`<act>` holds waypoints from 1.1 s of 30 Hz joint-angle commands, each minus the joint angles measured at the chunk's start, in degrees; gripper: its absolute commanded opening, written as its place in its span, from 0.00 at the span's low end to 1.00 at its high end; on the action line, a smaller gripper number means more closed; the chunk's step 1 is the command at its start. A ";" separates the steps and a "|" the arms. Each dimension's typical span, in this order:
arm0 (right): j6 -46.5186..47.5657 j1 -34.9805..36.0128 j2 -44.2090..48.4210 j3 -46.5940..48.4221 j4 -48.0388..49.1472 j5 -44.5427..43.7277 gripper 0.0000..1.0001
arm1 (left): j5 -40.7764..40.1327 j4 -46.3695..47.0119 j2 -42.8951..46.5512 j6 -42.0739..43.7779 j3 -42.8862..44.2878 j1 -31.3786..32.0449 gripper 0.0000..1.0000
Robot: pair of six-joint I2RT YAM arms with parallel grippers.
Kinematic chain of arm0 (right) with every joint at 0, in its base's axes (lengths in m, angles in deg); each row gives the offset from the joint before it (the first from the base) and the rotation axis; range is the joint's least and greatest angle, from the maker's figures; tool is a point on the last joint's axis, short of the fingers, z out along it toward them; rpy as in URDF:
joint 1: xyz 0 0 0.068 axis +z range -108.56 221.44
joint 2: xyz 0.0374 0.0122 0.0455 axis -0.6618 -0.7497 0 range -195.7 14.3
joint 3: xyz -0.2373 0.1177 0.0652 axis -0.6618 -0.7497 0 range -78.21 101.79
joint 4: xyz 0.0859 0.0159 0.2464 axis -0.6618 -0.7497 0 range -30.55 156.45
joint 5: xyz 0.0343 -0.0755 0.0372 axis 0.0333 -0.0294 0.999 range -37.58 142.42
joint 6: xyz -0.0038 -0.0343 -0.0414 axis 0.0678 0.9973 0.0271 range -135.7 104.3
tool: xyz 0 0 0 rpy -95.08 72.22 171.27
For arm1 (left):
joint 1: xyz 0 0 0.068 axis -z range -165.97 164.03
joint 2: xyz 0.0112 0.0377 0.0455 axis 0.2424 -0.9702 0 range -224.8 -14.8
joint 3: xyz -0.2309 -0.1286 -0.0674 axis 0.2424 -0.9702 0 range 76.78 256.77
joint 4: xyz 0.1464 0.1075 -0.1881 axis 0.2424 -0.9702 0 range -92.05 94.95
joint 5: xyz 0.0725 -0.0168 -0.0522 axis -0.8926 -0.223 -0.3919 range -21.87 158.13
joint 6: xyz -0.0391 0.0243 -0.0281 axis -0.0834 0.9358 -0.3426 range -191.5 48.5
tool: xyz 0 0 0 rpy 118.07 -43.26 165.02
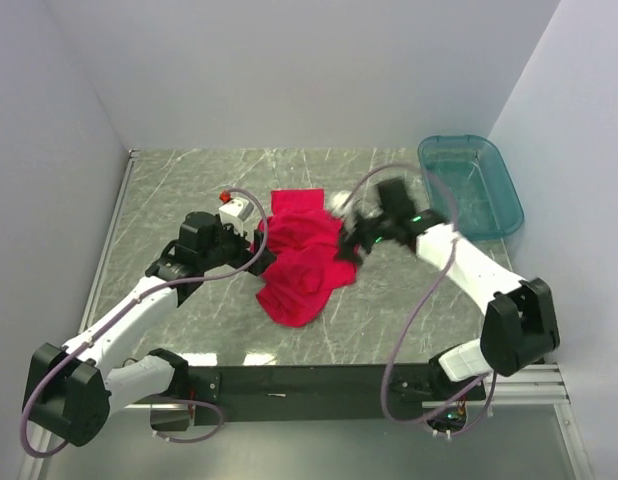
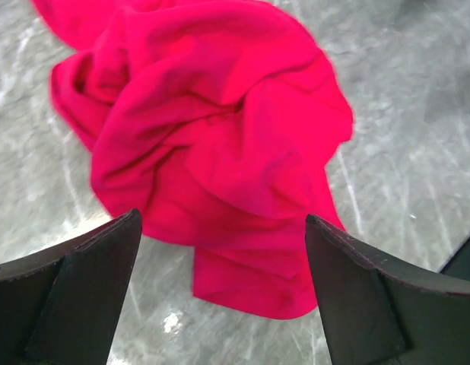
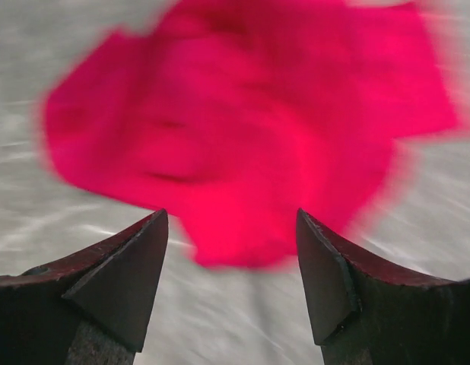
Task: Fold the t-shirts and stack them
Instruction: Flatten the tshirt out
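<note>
A bright red t-shirt [image 1: 301, 258] lies crumpled in a heap on the marble table [image 1: 189, 180], between my two arms. My left gripper [image 1: 253, 238] hangs at the heap's left edge. In the left wrist view its jaws [image 2: 221, 216] stand wide open above the bunched cloth [image 2: 212, 144], with nothing between them. My right gripper [image 1: 351, 240] is at the heap's right edge. Through the right wrist camera, the gripper [image 3: 231, 213] is open and empty, a little above the table, and the red cloth [image 3: 242, 129] lies just beyond its tips, blurred.
A teal see-through plastic tub [image 1: 471, 185] stands at the back right corner of the table. White walls close in the table at the left, back and right. A black rail [image 1: 309, 380] runs along the near edge.
</note>
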 commanded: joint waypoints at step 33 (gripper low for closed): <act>-36.08 3.21 -16.64 -2.51 10.18 -25.36 0.32 | -11.86 8.94 -12.53 -32.13 -8.42 0.77 0.80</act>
